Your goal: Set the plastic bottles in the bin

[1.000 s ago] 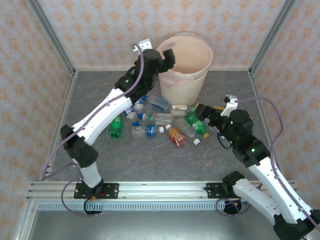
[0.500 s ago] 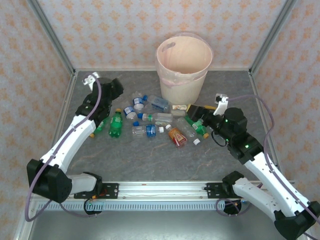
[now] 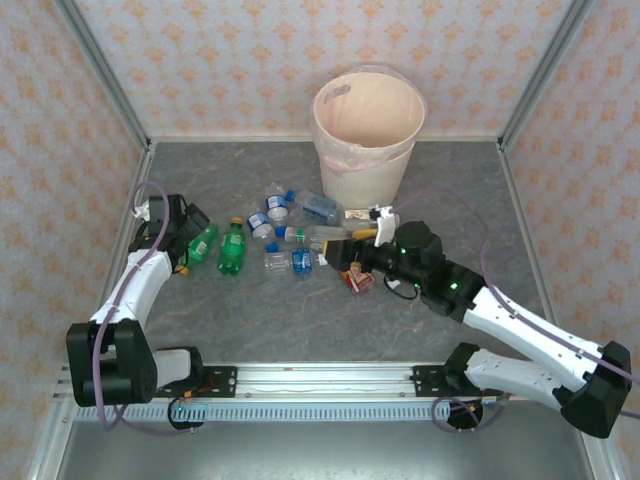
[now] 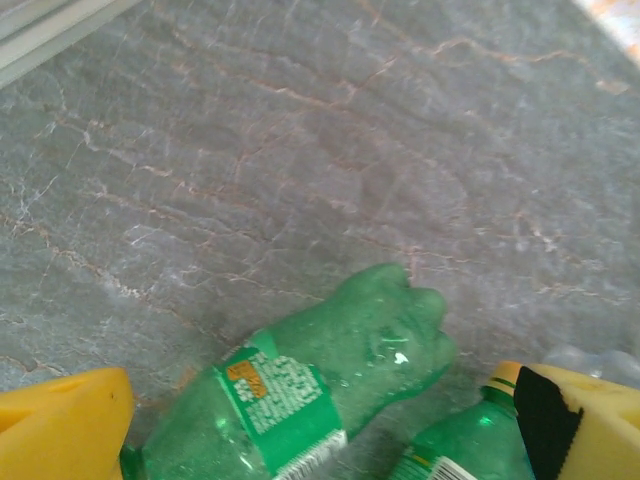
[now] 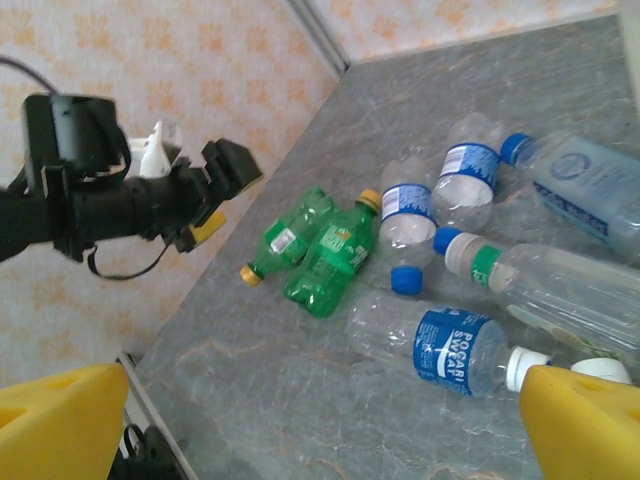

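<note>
Top view
- Left gripper [image 3: 190, 224]: fingers wide apart, nothing held, low over the table [image 3: 300, 325] at its left side.
- Green bottle [image 3: 204, 240]: just beside that gripper on its inner side. It lies flat, long axis slanting from the orange cap near the arm to the base farther off.
- Right gripper [image 3: 345, 250]: spread and empty, reaching into the middle of the pile.
- Bin [image 3: 368, 165]: upright, well beyond both grippers, nearer the right one.
- Arm poses: the left arm is folded sharply at the elbow, forearm running away from its base. The right arm is stretched long and low toward the centre.

Left wrist view
- Green bottle [image 4: 300, 395]: between the fingers, lobed base ahead and to the right.
- Axis: closer to the line joining the fingers than across it, so I judge a wrist twist is needed before closing.
- Second green bottle [image 4: 455, 450]: just inside the right finger, beside the first.

Right wrist view
- Blue-label bottle [image 5: 445, 350]: ahead, nearer the right finger, white cap toward it, axis nearly along the finger line.
- Nearer arm: left for the green pair, right for the blue-label bottle.
</note>
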Tool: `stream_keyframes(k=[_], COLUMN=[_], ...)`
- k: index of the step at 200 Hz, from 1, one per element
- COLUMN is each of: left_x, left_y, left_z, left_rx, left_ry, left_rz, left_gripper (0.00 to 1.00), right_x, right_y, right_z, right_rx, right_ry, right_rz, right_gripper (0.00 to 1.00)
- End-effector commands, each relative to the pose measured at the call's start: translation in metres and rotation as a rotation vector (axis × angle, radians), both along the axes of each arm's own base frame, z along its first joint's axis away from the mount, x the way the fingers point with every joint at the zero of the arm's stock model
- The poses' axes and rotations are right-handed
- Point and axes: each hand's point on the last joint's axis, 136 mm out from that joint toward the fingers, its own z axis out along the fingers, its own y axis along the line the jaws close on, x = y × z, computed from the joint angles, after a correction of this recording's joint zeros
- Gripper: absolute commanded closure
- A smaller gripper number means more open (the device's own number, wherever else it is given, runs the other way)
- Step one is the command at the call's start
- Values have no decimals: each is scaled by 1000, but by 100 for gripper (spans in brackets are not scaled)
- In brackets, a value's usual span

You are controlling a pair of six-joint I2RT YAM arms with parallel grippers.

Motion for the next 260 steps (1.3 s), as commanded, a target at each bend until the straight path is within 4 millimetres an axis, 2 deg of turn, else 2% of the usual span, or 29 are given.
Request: stream_keyframes(k=[1, 51, 93, 126, 155, 180, 212, 260], left_x=[3, 4, 3, -1, -4, -5, -6, 15], left_y=[2, 10, -14, -26, -33, -25, -6, 3], left_z=[-14, -41, -59, -60, -57, -61, -73, -76], left_rx=[-33, -147, -302, -370, -361, -297, -219, -205], left_ry=[20, 68, 41, 5, -3, 45, 167, 211], left_rz=[-33, -9, -28, -30, -53, -54, -14, -4], left_gripper=[1, 1, 1, 1, 1, 1, 1, 1], right_x=[2, 3, 3, 3, 4, 4, 3, 2], right_y=[10, 7, 3, 1, 1, 3, 0, -4], right_z=[24, 25, 24, 23, 23, 22, 24, 24], right_rx=[19, 23, 18, 18, 19, 23, 23, 26], right_ry=[-71, -80, -83, -83, -86, -80, -81, -87], right_rz=[0, -23, -39, -44, -49, -44, -50, -59], right_gripper=[0, 0, 0, 0, 0, 0, 0, 0])
